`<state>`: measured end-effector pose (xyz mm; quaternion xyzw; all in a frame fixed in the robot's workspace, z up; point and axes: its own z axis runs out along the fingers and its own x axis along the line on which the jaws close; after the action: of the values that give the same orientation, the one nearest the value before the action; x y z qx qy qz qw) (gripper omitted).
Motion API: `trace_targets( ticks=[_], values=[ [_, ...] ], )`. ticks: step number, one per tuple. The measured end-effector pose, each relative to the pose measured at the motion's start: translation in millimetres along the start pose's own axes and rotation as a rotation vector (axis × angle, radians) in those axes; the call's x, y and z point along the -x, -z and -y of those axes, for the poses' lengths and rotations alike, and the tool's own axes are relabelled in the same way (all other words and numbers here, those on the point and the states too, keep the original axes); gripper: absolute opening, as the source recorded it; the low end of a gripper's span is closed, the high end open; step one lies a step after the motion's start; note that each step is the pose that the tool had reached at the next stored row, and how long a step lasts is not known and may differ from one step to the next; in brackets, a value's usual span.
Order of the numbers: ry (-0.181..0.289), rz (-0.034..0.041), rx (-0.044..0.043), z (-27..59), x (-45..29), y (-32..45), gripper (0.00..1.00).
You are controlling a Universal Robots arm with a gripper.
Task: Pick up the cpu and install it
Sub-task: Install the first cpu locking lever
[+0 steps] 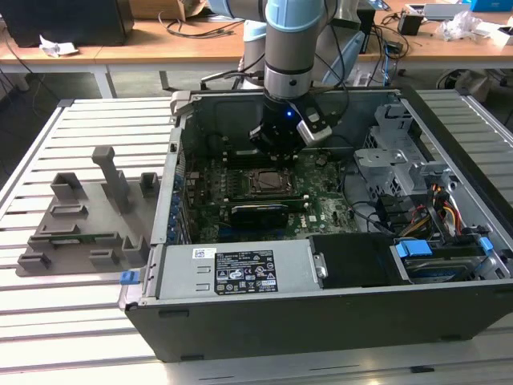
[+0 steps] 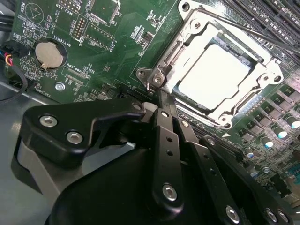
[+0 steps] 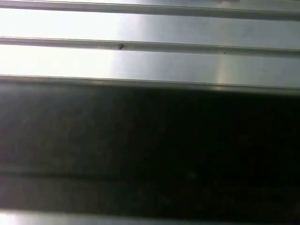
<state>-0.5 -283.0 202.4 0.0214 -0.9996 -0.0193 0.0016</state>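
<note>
One cpu sits in the socket; one gripper, fingers closed empty, hangs beside it

Exterior view high & oblique over open computer case, second wrist view v. close behind gripper onto motherboard socket, also in exterior view, first wrist view close on metal slats

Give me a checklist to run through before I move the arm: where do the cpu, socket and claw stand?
1. cpu lying inside the socket frame: ok.
2. cpu flat and square to the frame: cannot tell.
3. Claw shut and holding nothing: ok.
4. Claw clear of the socket: cannot tell; its tips sit right by the frame's corner.
5. Socket frame latched down: cannot tell.
6. Arm inside the open computer case, above the motherboard: ok.
</note>
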Motion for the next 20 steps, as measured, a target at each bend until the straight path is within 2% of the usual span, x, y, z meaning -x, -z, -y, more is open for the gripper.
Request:
trace_targets(
  ticks=[1, 3, 4, 5, 13, 18, 19, 20],
  values=[
    [0.000, 0.0001, 0.0022, 0.1, 0.0, 0.0, 0.11],
    [0.000, 0.0006, 0.0139, 0.0, 0.0, -0.2, 0.11],
    [0.000, 0.0010, 0.0227, 0.0, -0.1, -0.2, 0.11],
    [0.000, 0.0011, 0.0266, 0.0, -0.1, -0.2, 0.11],
    [0.000, 0.0013, 0.0272, 3.6, -0.6, -0.5, 0.11],
    [0.000, 0.0015, 0.0289, 3.4, -5.2, -0.6, 0.11],
    [0.000, 0.0020, 0.0287, 3.5, -5.3, -0.1, 0.11],
    [0.000, 0.0028, 0.0247, 3.4, -5.4, 1.4, 0.11]
  ],
)
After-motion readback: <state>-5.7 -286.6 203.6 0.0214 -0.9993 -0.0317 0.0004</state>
